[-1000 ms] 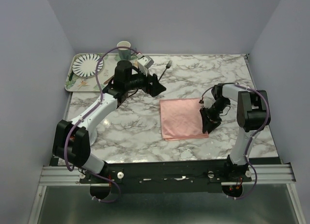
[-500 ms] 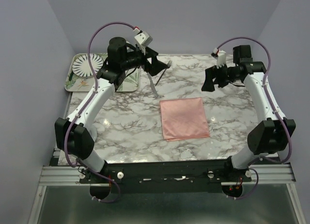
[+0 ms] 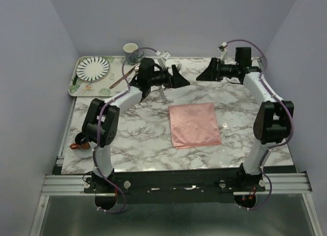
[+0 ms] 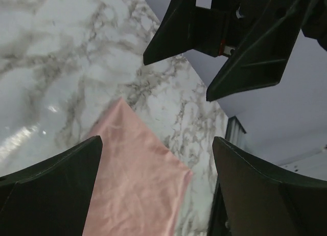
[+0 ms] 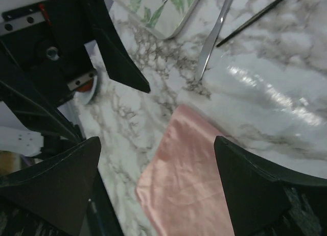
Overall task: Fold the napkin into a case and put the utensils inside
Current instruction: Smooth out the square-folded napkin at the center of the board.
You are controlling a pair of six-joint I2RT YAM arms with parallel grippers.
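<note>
The salmon-pink napkin [image 3: 194, 124] lies flat as a near-square on the marble table, right of centre. It also shows in the left wrist view [image 4: 138, 185] and in the right wrist view [image 5: 189, 190]. My left gripper [image 3: 182, 77] and right gripper [image 3: 203, 73] hang open and empty over the far middle of the table, facing each other and well beyond the napkin. The silver knife [image 5: 214, 34] lies on the marble near the tray corner, also seen from above [image 3: 161, 93]. A slim dark handle [image 5: 255, 15] lies beside it; I cannot tell if it is the fork.
A floral tray [image 3: 82, 88] at the far left holds a striped plate [image 3: 93, 67] and a brown-handled utensil [image 3: 118, 81]. A cup [image 3: 131, 53] stands on the tray. Purple-grey walls close in the far side and both sides of the table.
The left arm has stayed raised and shifted toward the far middle. The right gripper has moved up and toward the far side to face it. The napkin has not moved.
</note>
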